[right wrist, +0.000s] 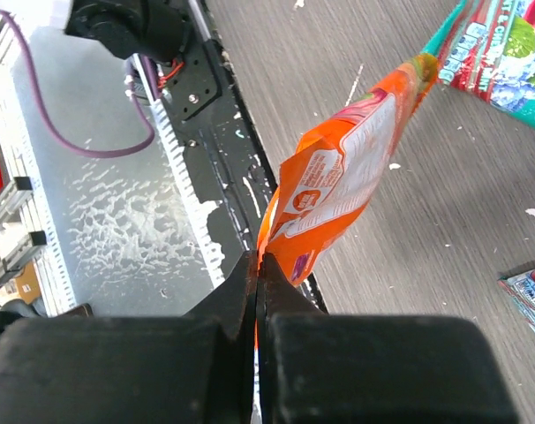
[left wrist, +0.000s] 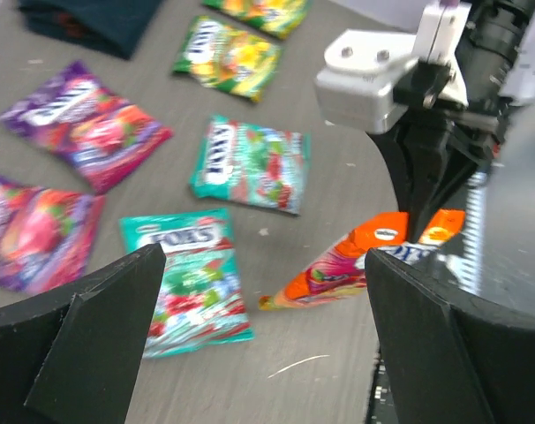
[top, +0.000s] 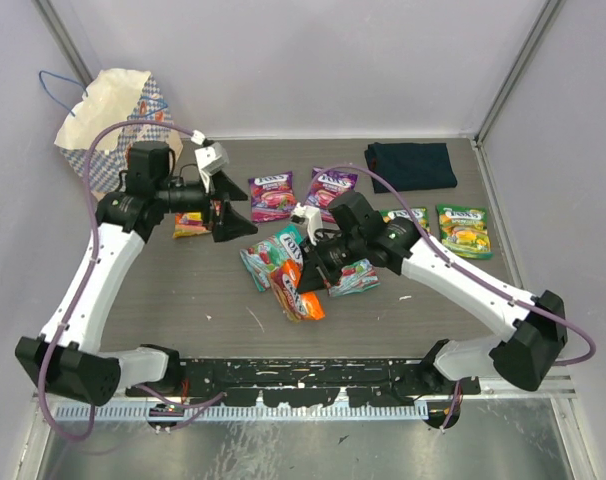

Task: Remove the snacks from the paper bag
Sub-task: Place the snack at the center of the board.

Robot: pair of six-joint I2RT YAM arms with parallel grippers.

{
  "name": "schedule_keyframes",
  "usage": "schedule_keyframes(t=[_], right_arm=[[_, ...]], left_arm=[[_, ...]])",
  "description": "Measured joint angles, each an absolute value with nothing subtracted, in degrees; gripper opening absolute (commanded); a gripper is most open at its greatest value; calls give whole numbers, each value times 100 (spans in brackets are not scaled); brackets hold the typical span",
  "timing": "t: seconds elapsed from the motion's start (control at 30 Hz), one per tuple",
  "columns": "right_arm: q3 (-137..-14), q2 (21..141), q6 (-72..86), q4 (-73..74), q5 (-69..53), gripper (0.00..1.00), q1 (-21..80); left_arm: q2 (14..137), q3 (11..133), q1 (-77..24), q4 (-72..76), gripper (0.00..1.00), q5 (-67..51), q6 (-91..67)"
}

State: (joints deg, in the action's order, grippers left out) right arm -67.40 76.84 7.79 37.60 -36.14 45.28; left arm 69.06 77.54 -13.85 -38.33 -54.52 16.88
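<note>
1 orange-red packet [right wrist: 338, 190] hangs pinched by an edge in the right jaws, well above the worktop [top: 183, 300] beside loose snacks [top: 271, 195], paper bag [top: 108, 115] far-left; left jaws spread, empty; handover step, next likely: left jaws grip it, right let go.

Lab test cell: plain walls [top: 313, 60], grey table [top: 203, 290].

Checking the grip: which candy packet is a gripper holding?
The orange-red packet: the right gripper is shut on its edge. The teal packets, purple packets and green packets lie flat on the table, ungripped.
</note>
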Motion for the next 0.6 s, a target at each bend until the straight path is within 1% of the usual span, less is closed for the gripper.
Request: schedule_keyframes(t=[0.1, 0.23, 0.37, 0.6], right_arm=[[-6740, 7411, 744, 3830, -3721, 1, 4528], [-6740, 7319, 722, 3852, -3852, 1, 4528], [-6740, 7330, 720, 3885, -3935, 1, 4528], [-6740, 7369, 722, 3817, -4230, 1, 4528]], left_arm=[[7220, 7614, -1396, -3745, 98, -6252, 1712], [7297, 7002, -1791, -3253, 98, -6665, 1378], [7347, 6744, -2165, -2980, 98, -6729, 1160], [7616, 6617, -2370, -2486, 99, -6731, 952]])
